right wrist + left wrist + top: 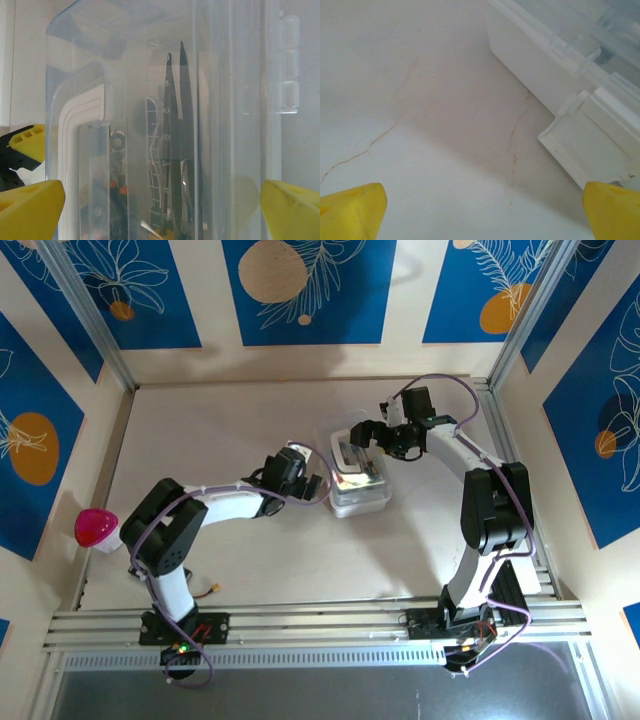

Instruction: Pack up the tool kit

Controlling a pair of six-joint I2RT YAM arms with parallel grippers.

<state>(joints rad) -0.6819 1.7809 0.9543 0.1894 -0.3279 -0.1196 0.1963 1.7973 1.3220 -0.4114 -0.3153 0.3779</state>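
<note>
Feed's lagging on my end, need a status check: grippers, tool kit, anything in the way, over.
Left gripper open, above the table beside tool kit latch corner. Right gripper open over it, tools visible through the plastic. Pink and white cup far left, apart.

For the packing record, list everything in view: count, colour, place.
clear rectangular plastic hinged case: one, clear lid over white base, middle of the table.
dark slim hand tools: count unclear, dark, inside the case, seen through the lid.
round-topped cup: one, pink and white, left edge of the table.
off-white table: one, off-white, under everything.
blue leaf-patterned wall panels: several, blue with tan circles, on the surrounding walls.
left gripper: one, yellow fingertips, open, beside the case's left side.
right gripper: one, yellow fingertips, open, at the case's far end facing the lid.
</note>
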